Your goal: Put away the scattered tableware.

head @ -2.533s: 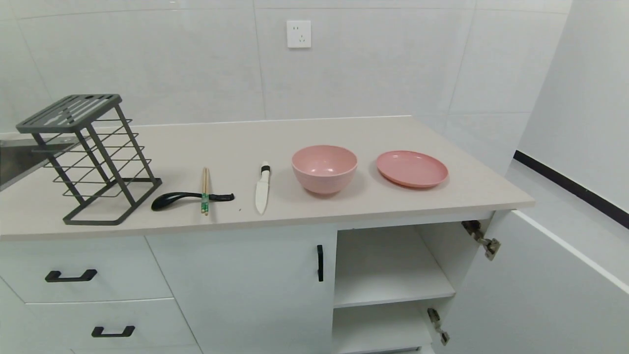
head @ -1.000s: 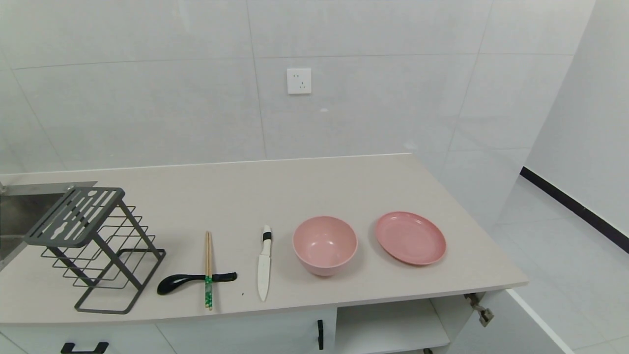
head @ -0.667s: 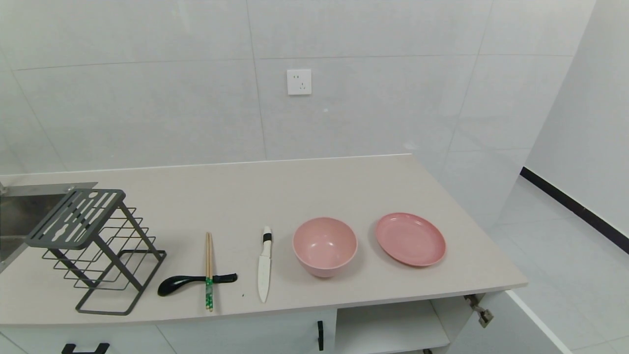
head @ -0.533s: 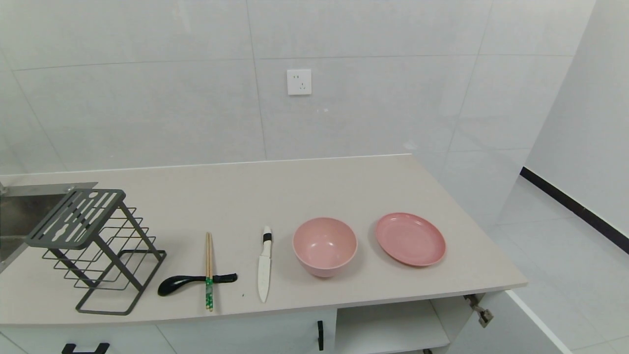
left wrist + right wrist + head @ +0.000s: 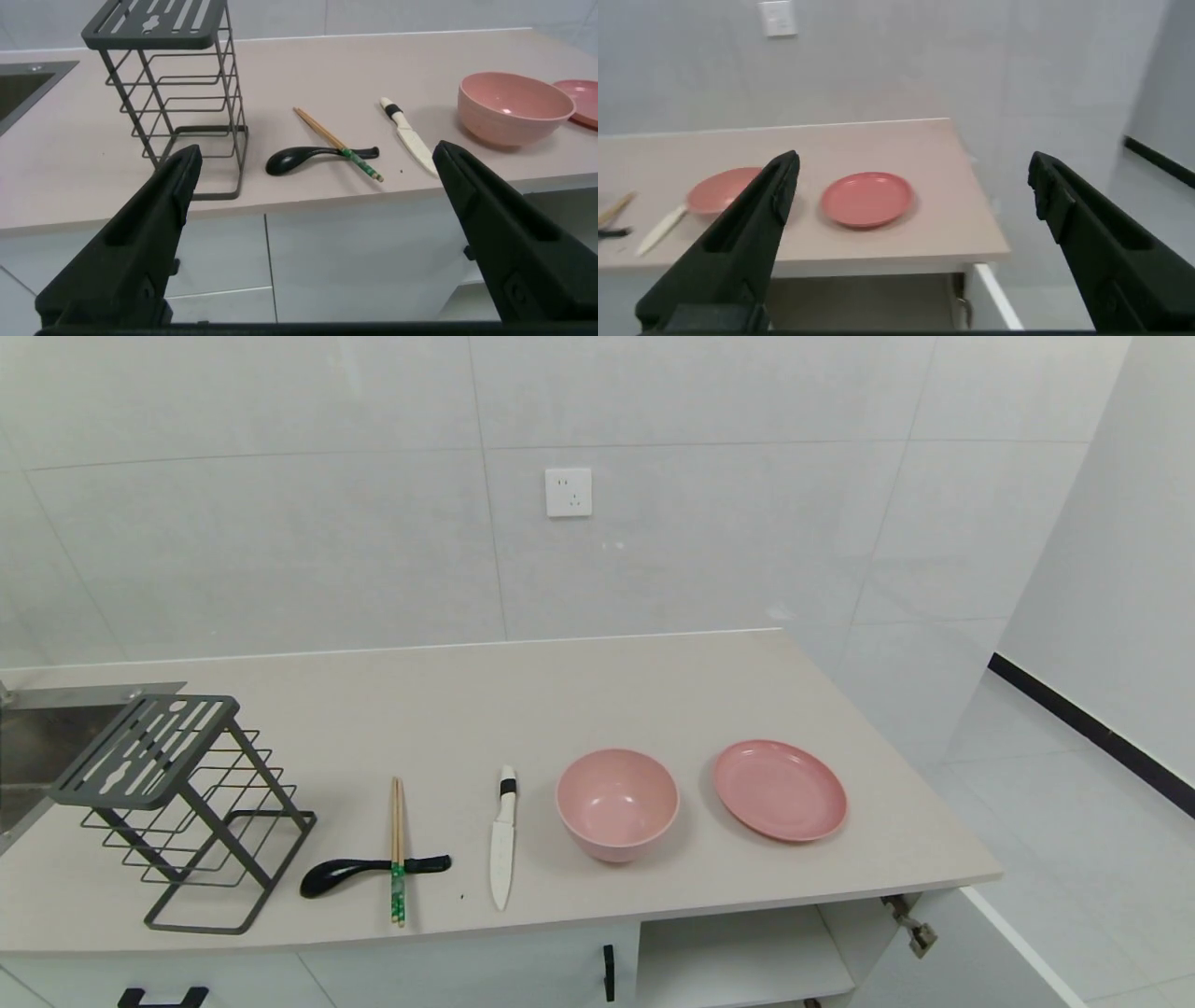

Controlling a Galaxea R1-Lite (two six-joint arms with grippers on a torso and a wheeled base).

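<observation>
One bowl (image 5: 616, 801), one plate (image 5: 780, 790), one knife (image 5: 503, 835), one spoon (image 5: 327, 877), two chopsticks (image 5: 396, 821), one rack (image 5: 145, 751), one bench (image 5: 560, 700), one sink (image 5: 37, 747), one wall socket (image 5: 569, 491).

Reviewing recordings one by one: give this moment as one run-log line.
stage: nothing stowed | counter: rack, spoon under chopsticks, knife, bowl, plate | left end effector: open, empty | right end effector: open, empty

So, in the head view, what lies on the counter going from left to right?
Grey rack → chopsticks → white knife → pink bowl → pink plate. The black spoon lies crosswise under the chopsticks, so I leave it out.
</observation>
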